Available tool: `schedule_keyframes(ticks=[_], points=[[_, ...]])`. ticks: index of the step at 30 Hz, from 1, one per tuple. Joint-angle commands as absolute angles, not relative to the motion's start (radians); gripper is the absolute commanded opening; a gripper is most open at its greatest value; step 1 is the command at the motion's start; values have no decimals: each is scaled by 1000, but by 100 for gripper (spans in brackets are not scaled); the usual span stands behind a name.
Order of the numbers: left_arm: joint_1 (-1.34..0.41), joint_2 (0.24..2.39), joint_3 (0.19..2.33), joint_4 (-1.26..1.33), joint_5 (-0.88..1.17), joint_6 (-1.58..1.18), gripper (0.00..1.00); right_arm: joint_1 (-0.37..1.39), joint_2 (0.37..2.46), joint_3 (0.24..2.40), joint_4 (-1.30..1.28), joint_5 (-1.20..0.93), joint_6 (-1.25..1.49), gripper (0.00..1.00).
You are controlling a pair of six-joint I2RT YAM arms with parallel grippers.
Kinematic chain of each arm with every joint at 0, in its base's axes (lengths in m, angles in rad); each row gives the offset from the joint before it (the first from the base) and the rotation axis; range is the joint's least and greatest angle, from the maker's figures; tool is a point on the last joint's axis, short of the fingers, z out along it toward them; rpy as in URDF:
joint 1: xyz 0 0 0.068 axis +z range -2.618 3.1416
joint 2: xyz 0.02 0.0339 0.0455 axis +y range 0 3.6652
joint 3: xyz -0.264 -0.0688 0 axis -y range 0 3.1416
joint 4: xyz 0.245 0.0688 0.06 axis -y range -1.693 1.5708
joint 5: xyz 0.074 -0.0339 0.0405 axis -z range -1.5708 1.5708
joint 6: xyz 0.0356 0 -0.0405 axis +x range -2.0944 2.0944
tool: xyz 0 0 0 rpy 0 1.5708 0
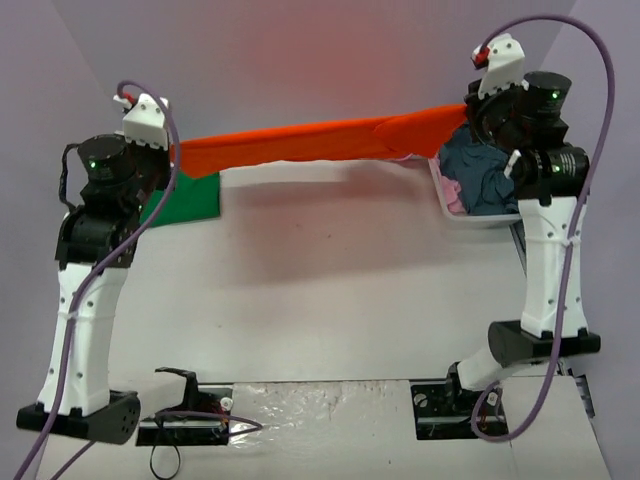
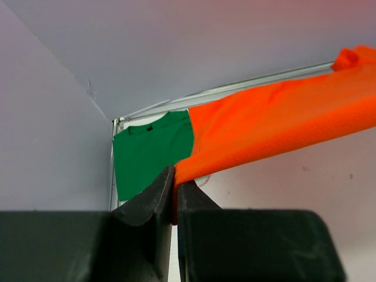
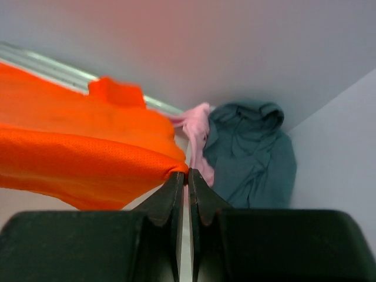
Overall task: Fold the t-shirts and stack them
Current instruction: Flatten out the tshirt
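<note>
Though vague overhead, left pincer (image 2: 176, 179), right pincer (image 3: 188, 175) on orange t-shirt (image 1: 300, 148)

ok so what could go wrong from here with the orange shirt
The left gripper and right gripper pinch only thin edges of the orange t-shirt in their fingers; pulled taut, it may slip out. It is bunched into a narrow band, so it could land creased. Its right end hangs by the pink cloth and may snag it.

A white counter (image 1: 330, 270) fills the space, boxed in by a pale lilac-grey back wall (image 1: 300, 50) and a matching side wall (image 1: 25, 110). A metal strip (image 2: 235, 87) runs along the counter's far edge. The light is soft, with a reddish tint on the back wall.
</note>
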State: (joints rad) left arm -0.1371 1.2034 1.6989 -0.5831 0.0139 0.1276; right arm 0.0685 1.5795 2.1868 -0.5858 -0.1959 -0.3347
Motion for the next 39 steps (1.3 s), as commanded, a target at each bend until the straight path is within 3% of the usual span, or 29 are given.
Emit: schedule_keyframes(ticks=[1,6,9,12,17,25,32,35,39], points=[[-123,1094,1590,-629,0,143,2,67,1448,2015,-578,-189,-350,0],[-123,881,1309,-687,48,178,2,67,1217,1628,-577,-224,-360,0],[-123,761,1260,-765,69,186,2,68,1100,1559,-586,-230,-360,0],[-123,704,1339,-816,60,180,2,66,1071,1621,-612,-215,-342,0],[-121,724,1551,-888,106,123,2,55,1129,1899,-637,-219,-281,0],[-98,888,1732,-853,81,101,2,37,1342,2103,-612,-157,-259,0],[-98,1043,1493,-643,87,132,2,35,1446,1872,-442,-133,-296,0],[-98,1185,1381,-511,98,138,2,38,1541,1761,-342,-110,-311,0],[-98,1583,1446,-361,104,159,2,51,1768,1808,-302,-69,-334,1]])
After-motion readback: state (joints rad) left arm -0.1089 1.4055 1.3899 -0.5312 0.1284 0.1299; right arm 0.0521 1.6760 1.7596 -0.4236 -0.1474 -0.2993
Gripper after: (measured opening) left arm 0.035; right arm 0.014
